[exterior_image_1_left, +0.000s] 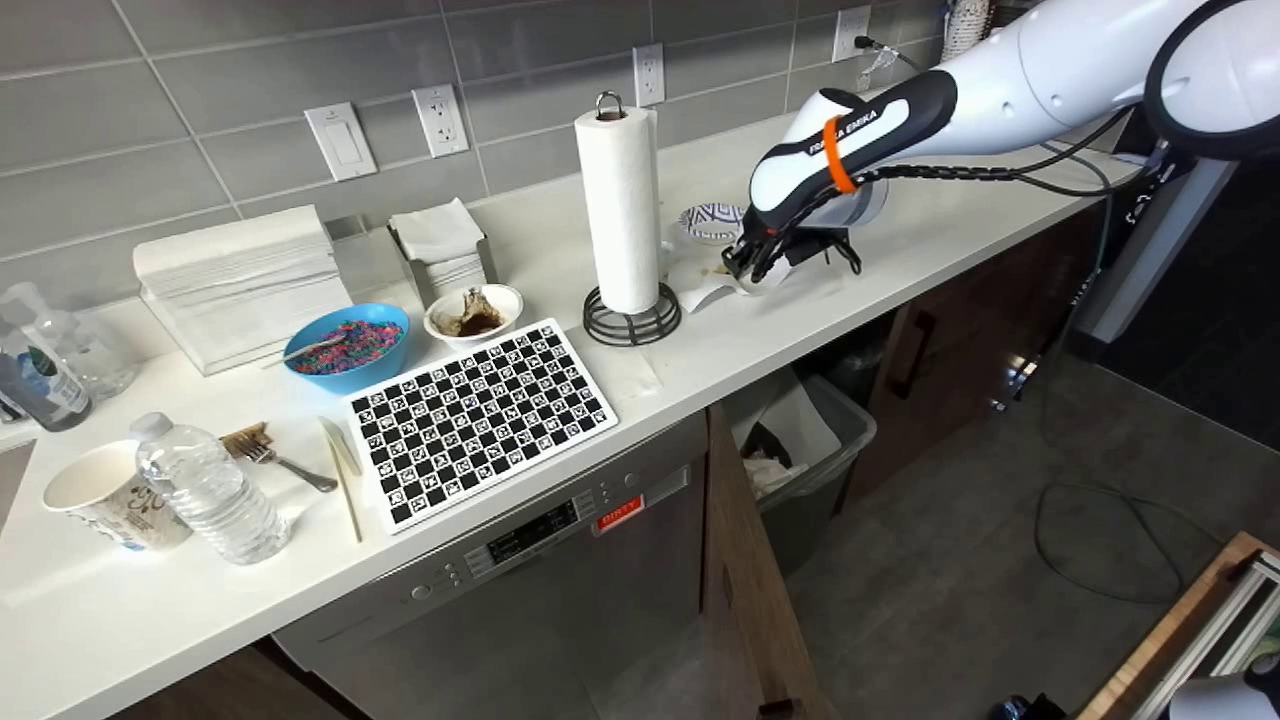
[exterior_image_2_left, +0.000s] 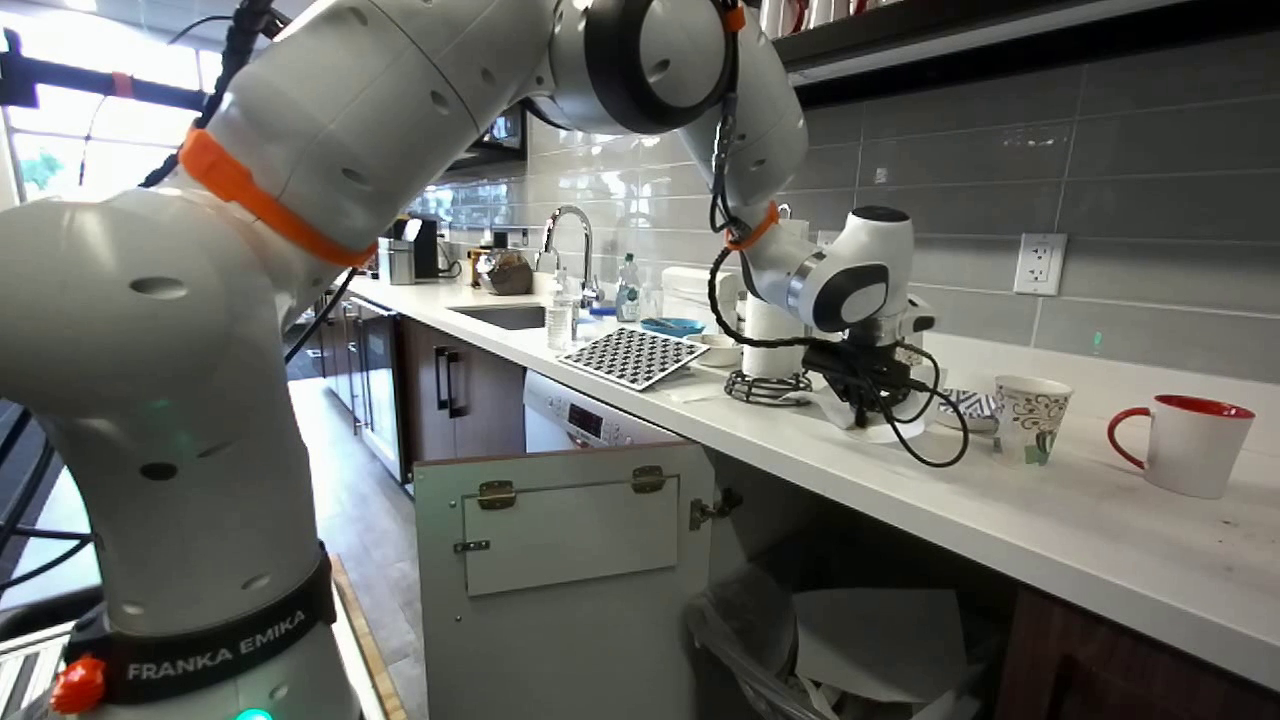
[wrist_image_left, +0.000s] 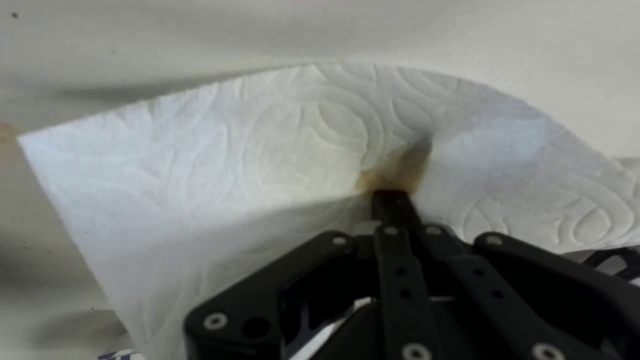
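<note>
Scanning from the gripper (exterior_image_1_left: 747, 266) as dial centre in an exterior view, we record a patterned paper cup (exterior_image_1_left: 125, 506) and a clear bottle (exterior_image_1_left: 215, 490) standing right beside it, just past eight o'clock. We next find a blue bowl (exterior_image_1_left: 362, 376) of pink and blue granules between eight and nine, a checkered board (exterior_image_1_left: 485, 425) at eight, and a stained white bowl (exterior_image_1_left: 508, 299) near nine. Nearer, we note a paper towel roll (exterior_image_1_left: 618, 215) upright on its wire stand (exterior_image_1_left: 630, 341), between nine and ten, and a patterned dish (exterior_image_1_left: 710, 222) near the gripper, between ten and eleven. We observe in the wrist view a paper towel sheet (wrist_image_left: 165, 175) over the counter (wrist_image_left: 300, 30), spreading from nine o'clock round to three about the fingertips. We find the fingers (wrist_image_left: 392, 215) drawn tight together, pinching the sheet, a brown stain (wrist_image_left: 392, 175) right at their tips toward twelve. Last, at three o'clock in an exterior view, we log a tall cup (exterior_image_2_left: 1030, 420) and a red-rimmed mug (exterior_image_2_left: 1198, 450).
</note>
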